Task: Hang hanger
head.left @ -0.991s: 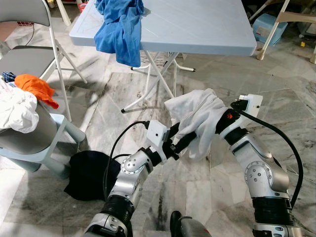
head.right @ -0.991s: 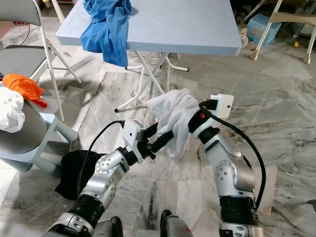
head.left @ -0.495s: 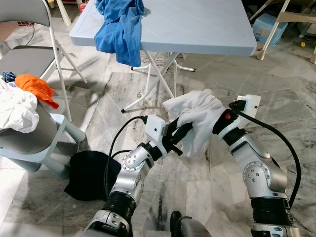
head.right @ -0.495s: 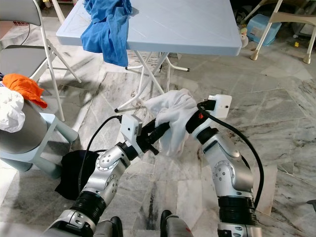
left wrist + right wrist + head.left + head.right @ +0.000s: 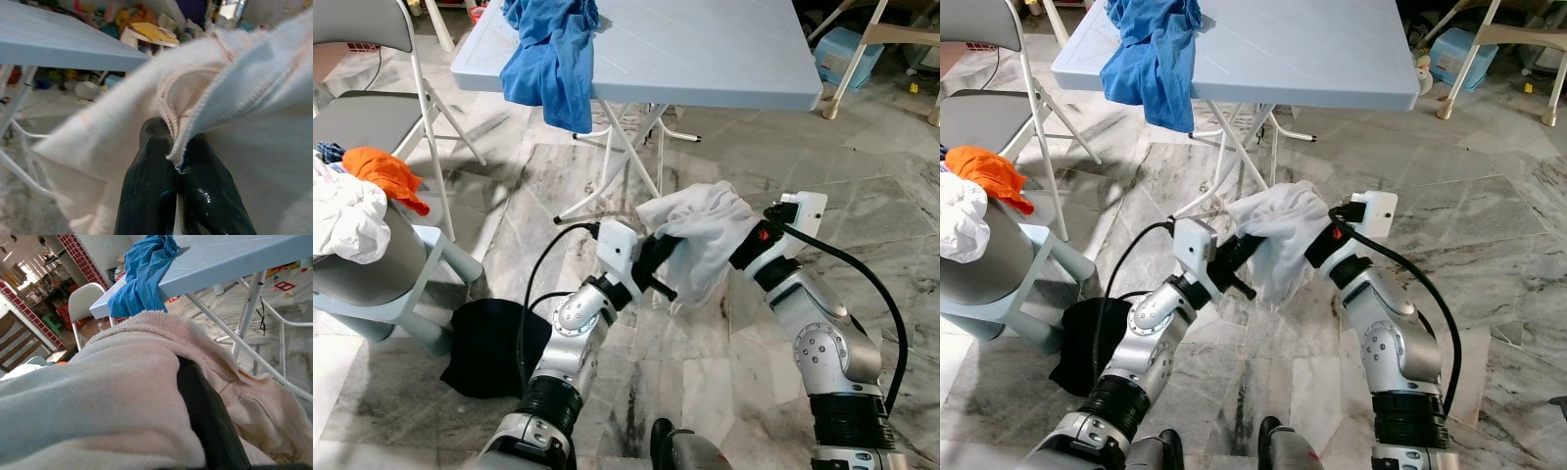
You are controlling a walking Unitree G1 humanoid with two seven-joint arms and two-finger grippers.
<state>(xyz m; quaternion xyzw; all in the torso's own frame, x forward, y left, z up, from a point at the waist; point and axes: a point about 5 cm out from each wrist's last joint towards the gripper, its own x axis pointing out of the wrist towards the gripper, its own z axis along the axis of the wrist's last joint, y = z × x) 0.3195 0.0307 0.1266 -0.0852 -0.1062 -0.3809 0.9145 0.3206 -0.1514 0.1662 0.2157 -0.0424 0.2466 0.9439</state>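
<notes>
Two silver robot arms reach forward over a grey marble floor (image 5: 705,382) and hold a white garment (image 5: 705,230) up in the air between them. The left end effector (image 5: 177,161) has its two black fingers pressed together, pinching a ribbed hem of the white garment, as its wrist view shows close up. The right end effector (image 5: 741,245) is buried under the cloth, which drapes over it; one black finger (image 5: 205,416) shows beneath the fabric in its wrist view, but whether the fingers are parted or closed cannot be told. The garment hangs in soft folds, clear of the floor, just in front of a light blue folding worktop (image 5: 705,49). A crumpled blue cloth (image 5: 553,54) lies on the worktop's left corner and spills over its edge. To the robot's left stands a grey folding chair (image 5: 372,108), and nearer stands a grey container (image 5: 372,269) heaped with white and orange clothes (image 5: 357,191). A dark cloth (image 5: 489,343) lies on the floor beside the left arm. No hanger can be made out.
</notes>
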